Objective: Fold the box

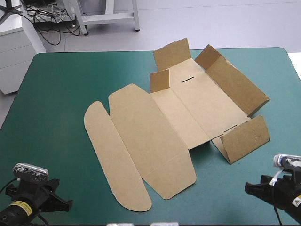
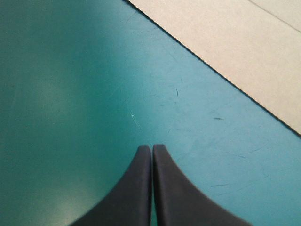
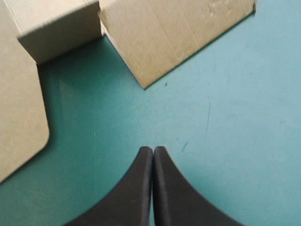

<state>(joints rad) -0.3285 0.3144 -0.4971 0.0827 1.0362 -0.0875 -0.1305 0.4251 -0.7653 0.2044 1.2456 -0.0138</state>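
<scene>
We have high view above and behind robot, facing forward and down, set far back: most of table point(image 1: 51, 84) in frame, far edge near top, entire box point(image 1: 188, 108) visible. Our left wrist view sits close over bare teal-green cover point(image 2: 70, 94), looking past left gripper point(image 2: 151, 147) toward box's flat cardboard panel. Our right wrist view equally close, looking past right gripper point(image 3: 153, 148) at raised flap point(image 3: 174, 33) on box's near right side. High and right wrist views share that flap, plus rounded panel corner point(image 3: 23, 122) beside it.

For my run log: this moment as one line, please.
box: some flaps up, untouched | left gripper: shut, empty | right gripper: shut, empty
</scene>
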